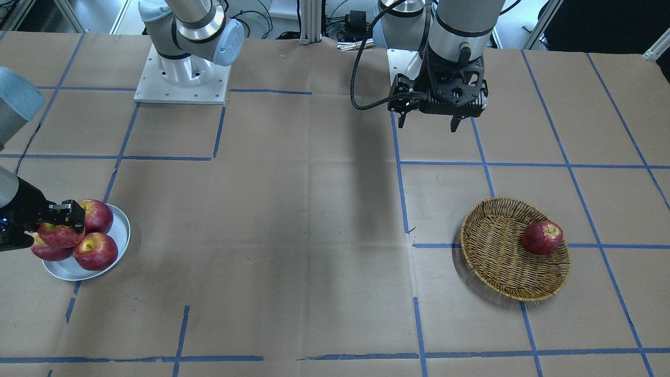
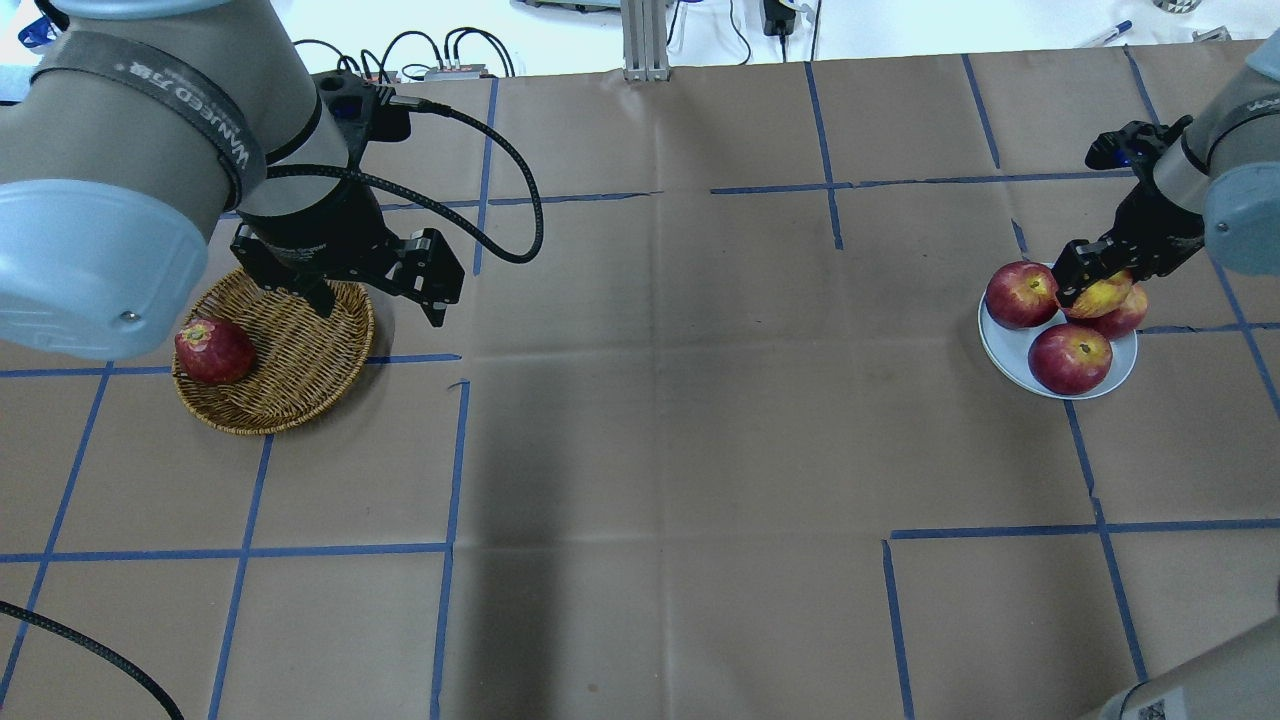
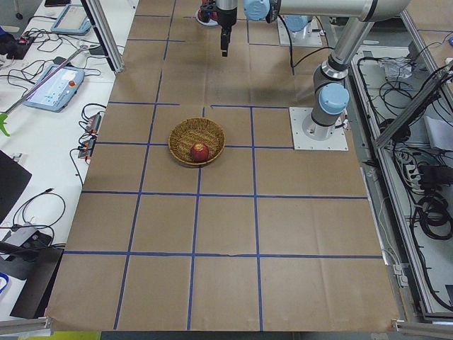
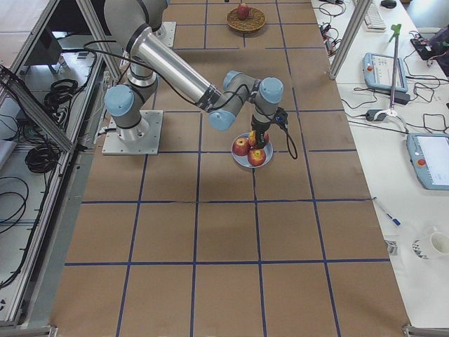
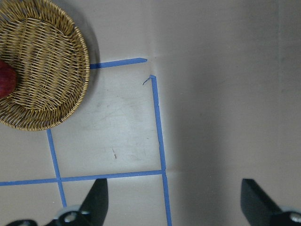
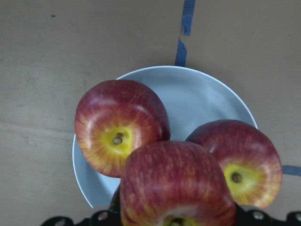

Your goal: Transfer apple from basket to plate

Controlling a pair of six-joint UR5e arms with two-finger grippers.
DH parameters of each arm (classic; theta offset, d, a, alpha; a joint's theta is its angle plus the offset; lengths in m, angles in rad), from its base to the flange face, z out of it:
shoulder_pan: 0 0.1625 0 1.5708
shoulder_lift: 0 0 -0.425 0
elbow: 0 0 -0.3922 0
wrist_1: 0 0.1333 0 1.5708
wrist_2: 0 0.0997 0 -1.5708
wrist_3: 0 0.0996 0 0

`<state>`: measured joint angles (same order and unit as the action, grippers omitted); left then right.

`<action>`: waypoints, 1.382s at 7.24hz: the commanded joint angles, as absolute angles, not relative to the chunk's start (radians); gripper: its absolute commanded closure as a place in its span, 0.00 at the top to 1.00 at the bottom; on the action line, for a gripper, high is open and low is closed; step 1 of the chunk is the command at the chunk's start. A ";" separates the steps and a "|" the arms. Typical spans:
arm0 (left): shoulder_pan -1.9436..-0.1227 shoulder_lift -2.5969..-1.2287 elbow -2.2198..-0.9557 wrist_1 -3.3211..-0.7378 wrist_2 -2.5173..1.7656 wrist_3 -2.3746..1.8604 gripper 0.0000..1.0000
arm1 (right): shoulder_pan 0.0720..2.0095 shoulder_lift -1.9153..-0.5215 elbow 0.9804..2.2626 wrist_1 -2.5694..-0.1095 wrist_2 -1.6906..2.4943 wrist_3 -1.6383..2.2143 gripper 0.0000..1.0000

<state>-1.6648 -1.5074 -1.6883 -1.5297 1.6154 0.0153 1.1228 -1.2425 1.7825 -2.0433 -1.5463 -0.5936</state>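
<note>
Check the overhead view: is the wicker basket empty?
No, one red apple lies inside the basket, close to its rim.

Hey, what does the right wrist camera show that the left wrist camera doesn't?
Only the right wrist view: the plate with two glossy apples showing, and the apple gripped by the right end effector over them. Only the left wrist view: the basket, a darker apple at the frame's edge, and the left end effector, open. Both: the brown paper table with blue tape lines.
</note>
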 commanded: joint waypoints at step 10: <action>-1.651 -1.493 -1.684 -1.549 1.499 0.020 0.99 | 1.144 -1.340 1.773 -1.990 -1.555 -0.591 1.00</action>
